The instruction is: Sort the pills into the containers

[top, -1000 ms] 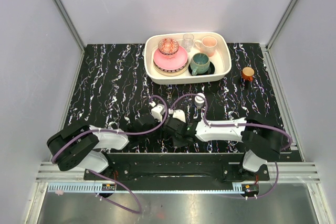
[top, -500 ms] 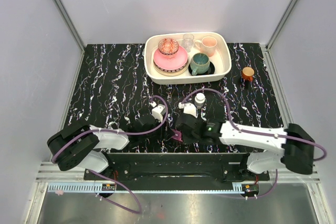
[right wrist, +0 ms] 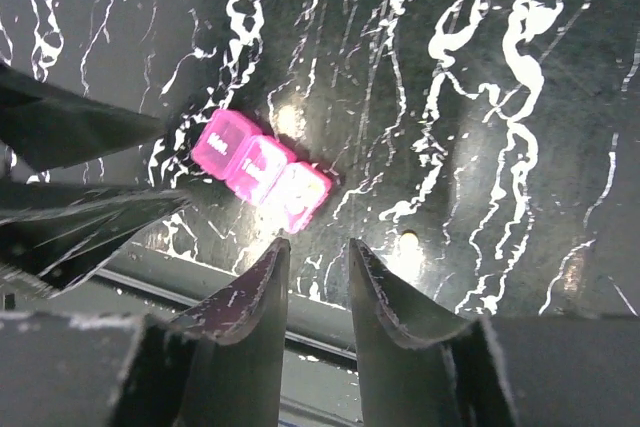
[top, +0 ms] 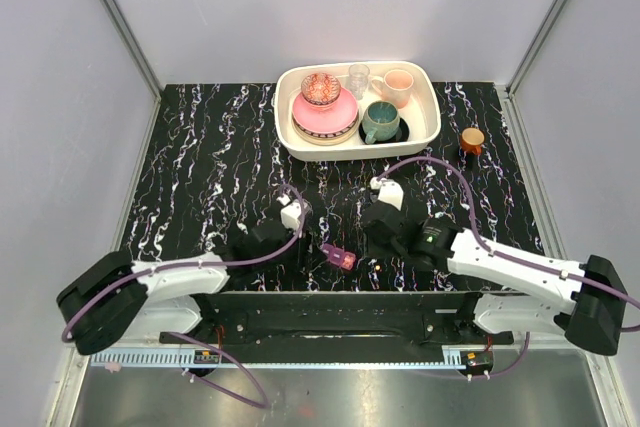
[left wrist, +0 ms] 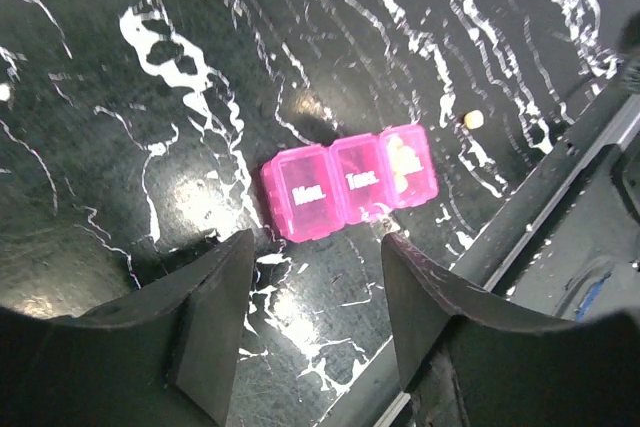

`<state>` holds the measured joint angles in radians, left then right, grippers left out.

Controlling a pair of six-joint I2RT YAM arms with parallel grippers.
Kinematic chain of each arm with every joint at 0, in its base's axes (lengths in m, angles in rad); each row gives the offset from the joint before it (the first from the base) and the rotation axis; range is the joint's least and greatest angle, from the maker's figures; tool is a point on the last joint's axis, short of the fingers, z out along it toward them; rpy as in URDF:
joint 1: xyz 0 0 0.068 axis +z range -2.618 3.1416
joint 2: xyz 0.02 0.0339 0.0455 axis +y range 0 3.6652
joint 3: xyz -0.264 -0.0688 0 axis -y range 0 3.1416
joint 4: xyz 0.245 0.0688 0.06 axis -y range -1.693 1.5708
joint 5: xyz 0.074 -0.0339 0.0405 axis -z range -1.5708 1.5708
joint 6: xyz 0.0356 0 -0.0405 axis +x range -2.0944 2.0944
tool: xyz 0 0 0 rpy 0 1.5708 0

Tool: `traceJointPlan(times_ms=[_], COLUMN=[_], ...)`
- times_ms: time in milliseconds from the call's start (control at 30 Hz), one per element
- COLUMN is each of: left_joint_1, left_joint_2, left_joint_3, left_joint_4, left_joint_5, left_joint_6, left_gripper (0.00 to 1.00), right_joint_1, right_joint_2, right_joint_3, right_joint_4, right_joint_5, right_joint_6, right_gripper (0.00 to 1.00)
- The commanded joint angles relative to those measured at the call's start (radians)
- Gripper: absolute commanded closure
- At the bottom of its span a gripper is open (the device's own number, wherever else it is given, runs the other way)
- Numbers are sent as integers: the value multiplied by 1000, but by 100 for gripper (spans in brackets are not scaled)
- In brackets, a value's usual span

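Both grippers parted and empty over the pill box.

The left gripper (left wrist: pixel 316 247) has its fingers (left wrist: pixel 215 297) spread wide with nothing between them. The right gripper (right wrist: pixel 318 245) shows only a narrow gap, also empty. The magenta pill box (left wrist: pixel 348 185) lies flat on the black marbled tabletop (top: pixel 200 147), by its near edge, between the two grippers and touching neither. Pale pills (left wrist: pixel 405 162) sit in one end compartment. One loose pill (left wrist: pixel 474 119) lies on the tabletop near that end, apart from the box.
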<state>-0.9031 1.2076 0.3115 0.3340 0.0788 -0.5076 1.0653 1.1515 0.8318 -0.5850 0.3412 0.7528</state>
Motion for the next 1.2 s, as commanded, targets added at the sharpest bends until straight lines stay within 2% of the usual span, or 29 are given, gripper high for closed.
traceJointPlan(times_ms=[0,100,333,467,600,733,833,1000,1167], left_joint_1=[-5,-3,-2,-2,-2,0,-2,-2,-2], left_joint_2=[-109,-174,-389,-517,-606,-641,-655,-674,-703], left_joint_3=[32,49,69,109,170,236,265,268,238], left_joint_4=[-47,-88,-254,-393,-565,-771,-851,-895,-900], left_joint_5=[-54,-71,-168,-243,-387,-516,-573,-556,-545], left_joint_6=[35,41,31,14,-22,-83,-124,-138,-178], left_gripper=[41,37,21,11,2,1,1,1,1], right_joint_1=[-56,-71,-87,-88,-91,-91,-90,-90,-90], right_joint_2=[-73,-105,-228,-340,-433,-473,-512,-637,-784], right_joint_3=[-10,-10,-36,-54,-20,13,26,12,-10], right_joint_4=[-27,-44,-55,-78,-163,-265,-346,-456,-591], right_joint_5=[19,36,78,101,114,154,220,334,424], right_joint_6=[-10,-18,-27,-32,-13,19,88,255,437], right_gripper=[63,61,44,28,16,10,6,0,0])
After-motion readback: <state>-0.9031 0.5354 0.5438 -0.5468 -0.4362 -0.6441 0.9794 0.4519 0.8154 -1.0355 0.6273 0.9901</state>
